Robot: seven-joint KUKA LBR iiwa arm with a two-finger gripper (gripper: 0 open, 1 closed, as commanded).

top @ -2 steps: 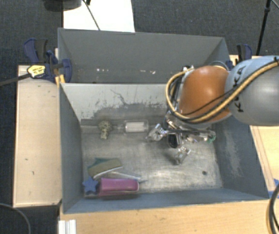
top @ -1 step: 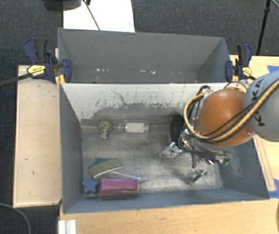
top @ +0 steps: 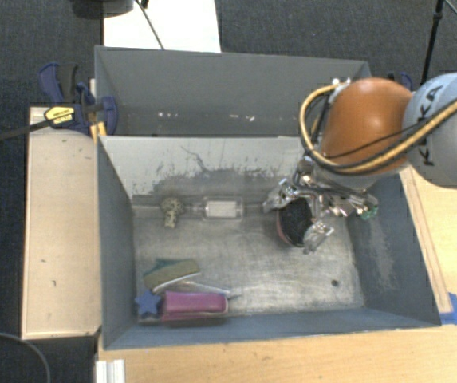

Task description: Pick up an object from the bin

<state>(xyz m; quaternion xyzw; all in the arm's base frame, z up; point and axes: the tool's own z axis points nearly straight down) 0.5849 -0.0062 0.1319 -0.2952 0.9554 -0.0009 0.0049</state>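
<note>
My gripper [top: 298, 219] is in the right half of the bin, under the orange wrist cover. Between its two metal fingers [top: 317, 234] sits a black rounded thing [top: 293, 223], and the fingers are shut on its sides. I cannot tell whether the black thing rests on the bin floor or hangs just above it. A small clear cylinder [top: 222, 209] lies to the left of the gripper by the back wall, and a small tan lump [top: 170, 211] lies further left.
In the front left corner lie a magenta box [top: 192, 303], a blue star shape [top: 147, 302], a grey-green flat block [top: 170, 274] and a thin white stick [top: 214, 290]. The arm comes in over the right rim.
</note>
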